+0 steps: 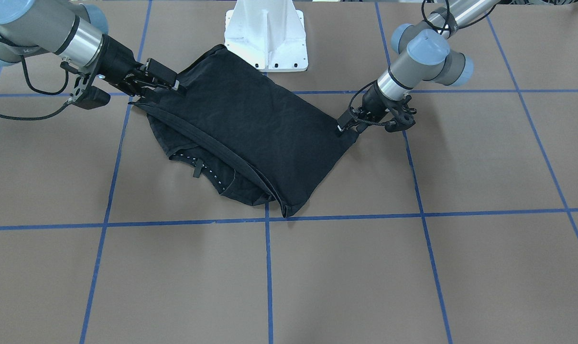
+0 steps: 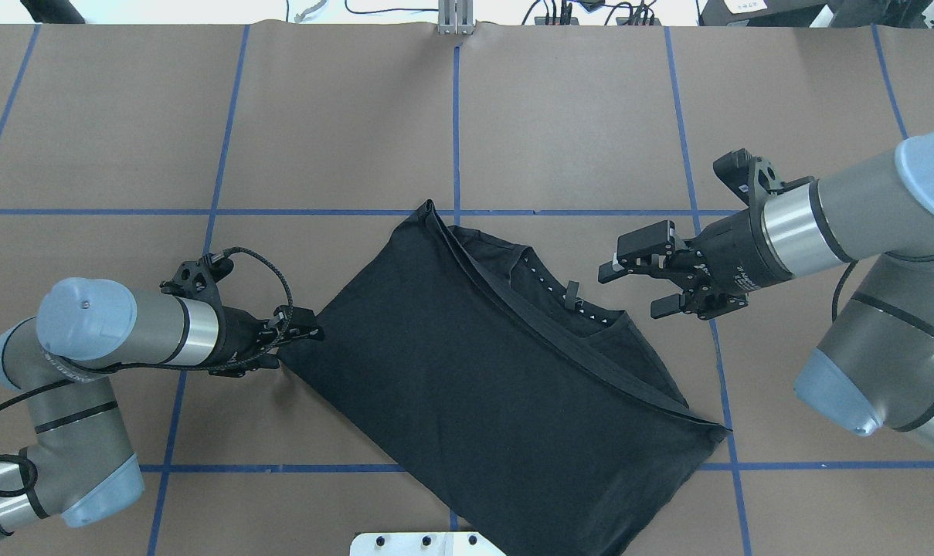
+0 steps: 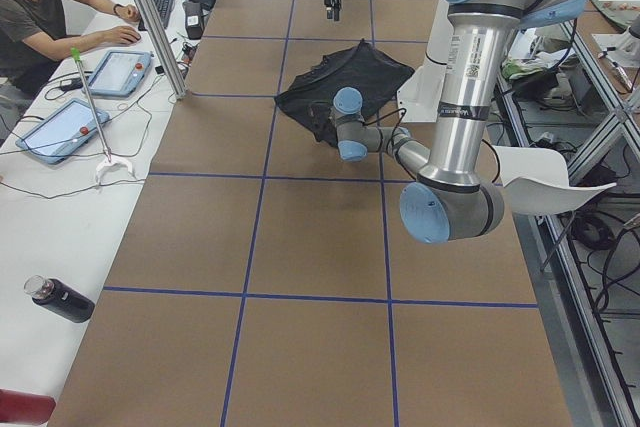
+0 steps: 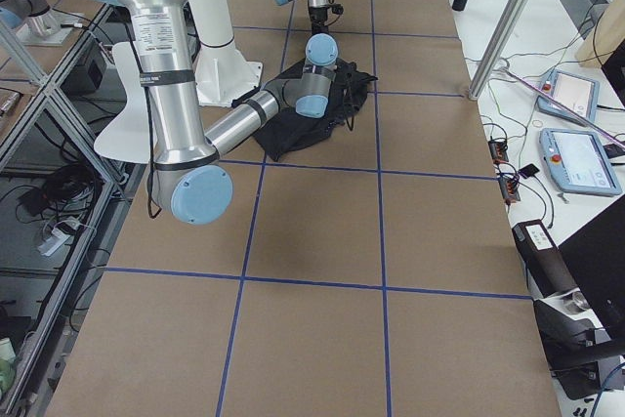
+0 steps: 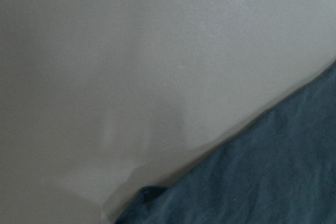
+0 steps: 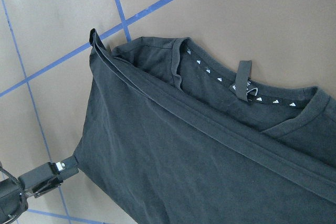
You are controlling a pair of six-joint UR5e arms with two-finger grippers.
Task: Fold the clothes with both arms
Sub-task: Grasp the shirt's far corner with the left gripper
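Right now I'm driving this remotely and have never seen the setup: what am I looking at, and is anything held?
Two robot arms work at a brown table marked with blue tape. A black T-shirt lies folded over, collar showing. One camera looks down from behind the robot, one faces it, two watch from the table ends, and one sits on each wrist. The left gripper meets the shirt's corner, fingers apparently closed on it. The right gripper hangs open above the shirt, near the collar, holding nothing.
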